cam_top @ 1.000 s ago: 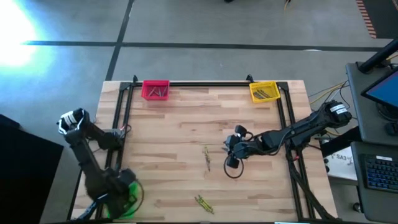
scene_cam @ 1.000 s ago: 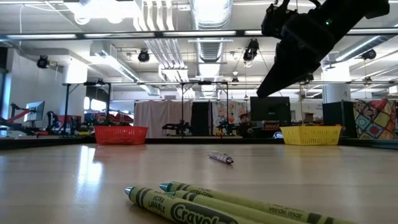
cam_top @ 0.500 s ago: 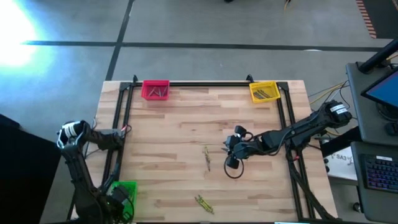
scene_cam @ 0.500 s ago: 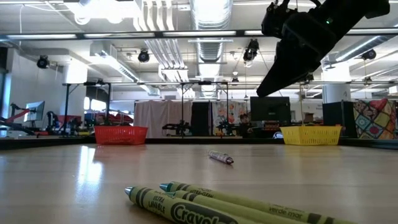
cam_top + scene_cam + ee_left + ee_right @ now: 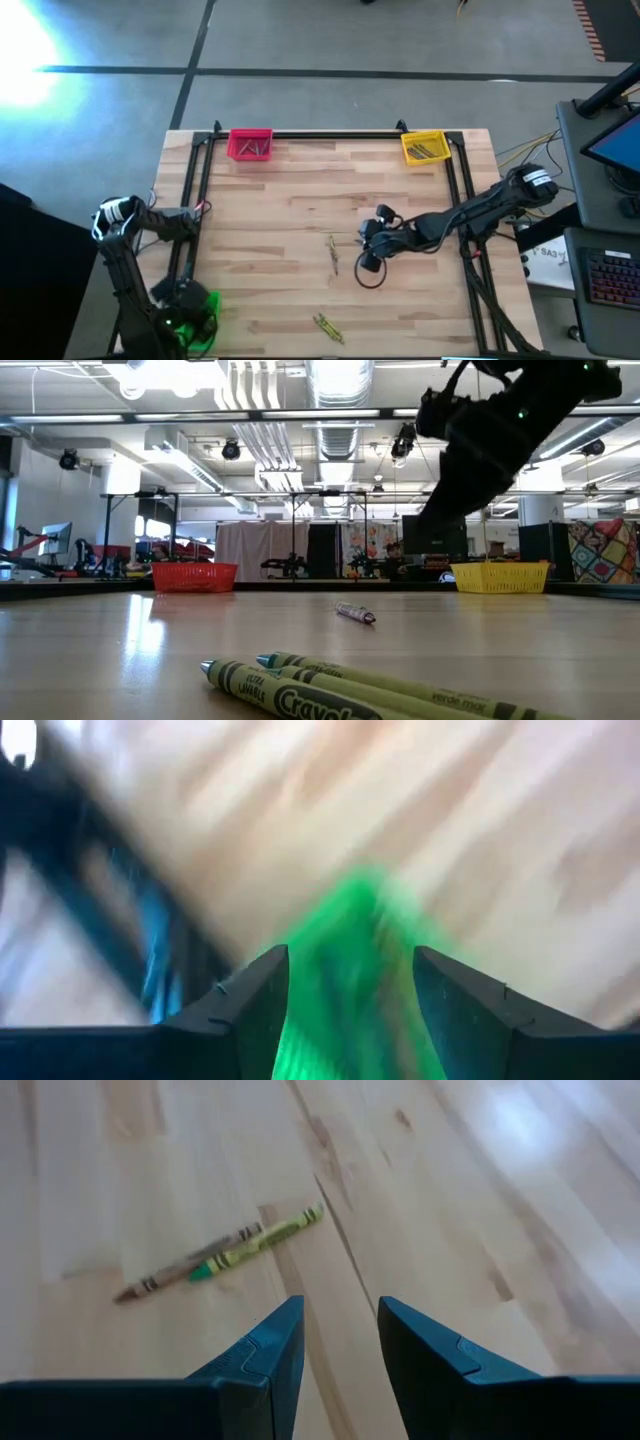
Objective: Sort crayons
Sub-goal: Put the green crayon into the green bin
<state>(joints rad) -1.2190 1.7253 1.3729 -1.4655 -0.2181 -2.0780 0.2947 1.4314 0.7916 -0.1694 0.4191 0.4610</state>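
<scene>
Left tool (image 5: 190, 318): positioned at the lower left of the high view, directly over the green bin (image 5: 205, 322) at the table (image 5: 300, 220) corner. Fingers (image 5: 250, 1010) spread apart, nothing between them.

Right tool (image 5: 366, 262): positioned right of centre in the high view, above the bare table. Jaws part open, holding nothing.

Crayons: one pair (image 5: 333, 254) lies at centre, just left of the right tool. A group of three lies at the lower centre edge. Further crayons rest in the pink bin (image 5: 250, 144) and yellow bin (image 5: 424, 147) along the upper edge.
</scene>
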